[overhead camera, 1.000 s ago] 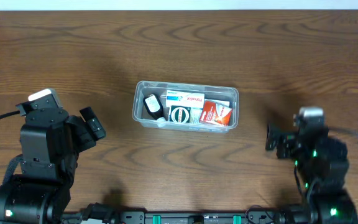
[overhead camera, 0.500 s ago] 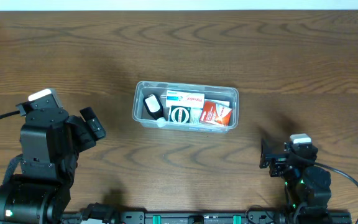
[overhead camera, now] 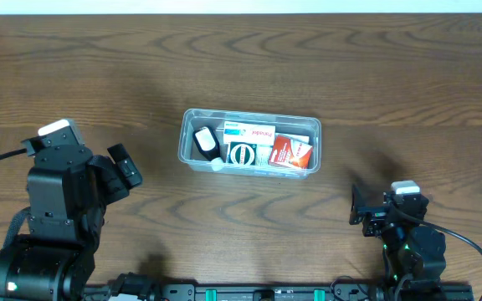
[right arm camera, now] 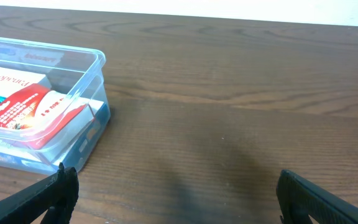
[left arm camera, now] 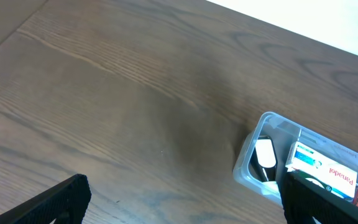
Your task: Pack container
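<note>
the clear container (overhead camera: pixel 183 142) sits in the middle of the wooden table (overhead camera: pixel 366 67) with small boxes (overhead camera: pixel 292 152) inside, well apart from the left gripper (overhead camera: pixel 122 170) and the right gripper (overhead camera: pixel 360 207), both spread wide and empty.

A dark brown wooden table (overhead camera: pixel 249 58) with wavy grain fills the overhead view, and a thin pale strip (overhead camera: pixel 241 5) runs along its 12 o'clock edge. Near the middle four small items sit close together: a black-and-white object (overhead camera: pixel 205 140) at 9 o'clock of the group, a white box with red lettering (overhead camera: pixel 251 131) at 12, a dark green box (overhead camera: pixel 243 154) with a round mark at 6, a red-and-white box (overhead camera: pixel 292 152) at 3
</note>
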You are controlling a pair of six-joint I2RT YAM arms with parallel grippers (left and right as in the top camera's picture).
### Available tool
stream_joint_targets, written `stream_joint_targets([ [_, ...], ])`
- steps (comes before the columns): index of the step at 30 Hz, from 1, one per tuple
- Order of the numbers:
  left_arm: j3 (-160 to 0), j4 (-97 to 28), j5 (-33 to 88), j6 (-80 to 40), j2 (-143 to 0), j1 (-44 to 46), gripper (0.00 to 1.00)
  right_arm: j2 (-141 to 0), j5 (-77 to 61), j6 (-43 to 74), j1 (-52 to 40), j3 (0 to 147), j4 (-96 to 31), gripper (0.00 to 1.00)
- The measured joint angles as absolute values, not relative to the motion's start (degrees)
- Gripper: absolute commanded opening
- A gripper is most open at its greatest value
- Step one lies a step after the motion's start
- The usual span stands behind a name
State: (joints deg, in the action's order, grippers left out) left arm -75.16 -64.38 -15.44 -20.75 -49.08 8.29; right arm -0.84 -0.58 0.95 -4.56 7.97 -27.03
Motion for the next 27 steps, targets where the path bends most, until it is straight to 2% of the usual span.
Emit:
stream_joint_targets([
  [16,-75.2,-64.6,-15.5,-20.5,-49.1,8.3,0.98,-0.8,-0.6,1.0,-4.6,8.0,-27.0,0.99],
  [22,-75.1,-70.0,-16.5,-17.6,-48.4,7.9,0.98,-0.8,-0.6,1.0,-4.6,8.0,-27.1,0.99],
  [27,-69.6,-65.8,-17.2,-16.1,-43.1,5.5,0.98,-0.8,-0.6,0.9,-4.6,7.9,-27.1,0.99],
])
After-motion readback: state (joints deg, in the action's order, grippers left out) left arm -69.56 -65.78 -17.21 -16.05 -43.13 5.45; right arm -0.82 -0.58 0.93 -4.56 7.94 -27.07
